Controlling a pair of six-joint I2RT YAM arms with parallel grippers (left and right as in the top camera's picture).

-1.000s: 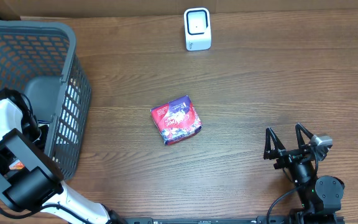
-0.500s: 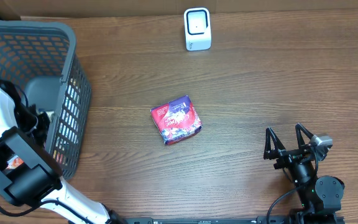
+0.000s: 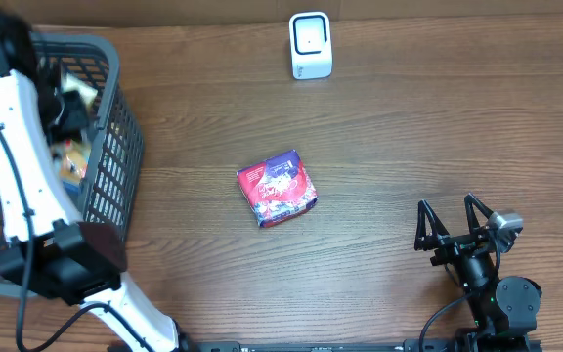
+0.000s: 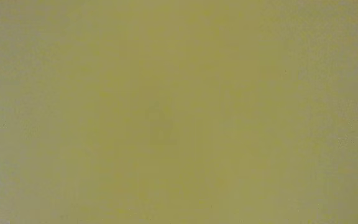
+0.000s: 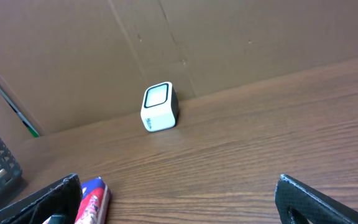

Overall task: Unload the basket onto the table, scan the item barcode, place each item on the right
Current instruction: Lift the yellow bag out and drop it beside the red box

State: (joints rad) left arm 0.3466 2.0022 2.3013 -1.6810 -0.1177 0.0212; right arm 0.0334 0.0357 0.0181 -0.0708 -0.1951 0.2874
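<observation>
My left gripper (image 3: pixel 64 104) hangs over the grey basket (image 3: pixel 117 147), shut on a pale yellow item (image 3: pixel 84 90). In the left wrist view that item (image 4: pixel 179 112) fills the whole picture as a blurred yellow surface and hides the fingers. The white barcode scanner (image 3: pixel 310 45) stands at the far middle of the table, its window facing up; the right wrist view shows the scanner (image 5: pixel 159 107) ahead against cardboard. My right gripper (image 3: pixel 454 223) rests open near the front right, and nothing lies between the fingers of the right gripper (image 5: pixel 179 208).
A red and purple packet (image 3: pixel 278 188) lies mid-table, and the packet (image 5: pixel 92 199) shows just beside my right gripper's left finger. An orange item (image 3: pixel 71 161) lies inside the basket. A cardboard wall (image 5: pixel 229 43) backs the table.
My left arm has risen from low inside the basket and swung toward its far side, carrying the yellow item up with it. The right arm has not moved.
</observation>
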